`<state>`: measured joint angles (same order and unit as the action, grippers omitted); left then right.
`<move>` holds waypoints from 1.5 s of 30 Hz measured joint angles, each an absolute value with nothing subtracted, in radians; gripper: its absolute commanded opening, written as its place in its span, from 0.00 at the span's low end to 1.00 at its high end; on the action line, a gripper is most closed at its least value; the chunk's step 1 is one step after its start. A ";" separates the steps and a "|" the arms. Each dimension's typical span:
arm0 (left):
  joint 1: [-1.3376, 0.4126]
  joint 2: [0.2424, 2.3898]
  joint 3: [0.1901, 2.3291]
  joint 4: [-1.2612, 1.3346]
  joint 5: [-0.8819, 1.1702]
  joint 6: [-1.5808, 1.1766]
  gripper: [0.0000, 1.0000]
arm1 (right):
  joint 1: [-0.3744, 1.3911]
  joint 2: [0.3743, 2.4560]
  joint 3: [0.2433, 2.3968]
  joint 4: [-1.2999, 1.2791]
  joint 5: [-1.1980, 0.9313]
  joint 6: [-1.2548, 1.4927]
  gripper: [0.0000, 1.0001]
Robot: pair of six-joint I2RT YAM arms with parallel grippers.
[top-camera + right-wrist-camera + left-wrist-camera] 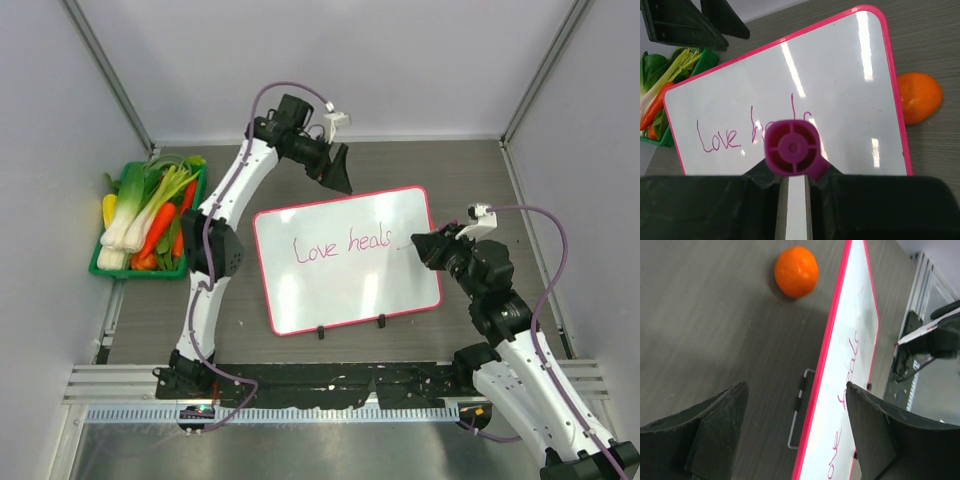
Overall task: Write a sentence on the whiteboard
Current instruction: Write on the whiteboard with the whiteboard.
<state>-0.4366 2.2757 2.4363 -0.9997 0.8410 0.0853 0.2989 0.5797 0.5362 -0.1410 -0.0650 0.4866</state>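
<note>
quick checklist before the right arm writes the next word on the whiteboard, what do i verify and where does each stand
1. Marker gripped by right gripper: ok, jaws shut on it.
2. Marker tip touching the whiteboard: cannot tell, the tip is hidden.
3. Room for more words: ok, bare space below "Love heals"; little to its right.
4. Left gripper steadying the board: not ok, it is open, with fingers either side of the far edge and no grip.
5. Orange off the writing surface: ok, it lies on the table by the right edge.
</note>
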 measured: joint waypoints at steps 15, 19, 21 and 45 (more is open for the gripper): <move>-0.525 2.330 2.347 -1.248 0.833 0.235 0.47 | 0.299 0.576 0.536 -0.160 -0.064 0.476 0.01; -0.529 2.326 2.304 -1.252 0.821 0.265 0.26 | 0.299 0.576 0.536 -0.160 -0.065 0.474 0.01; -0.519 2.313 2.279 -1.250 0.839 0.281 0.15 | 0.299 0.576 0.536 -0.160 -0.064 0.474 0.01; -0.576 2.047 1.895 -1.101 0.755 0.262 0.57 | 0.299 0.561 0.583 -0.197 -0.078 0.490 0.01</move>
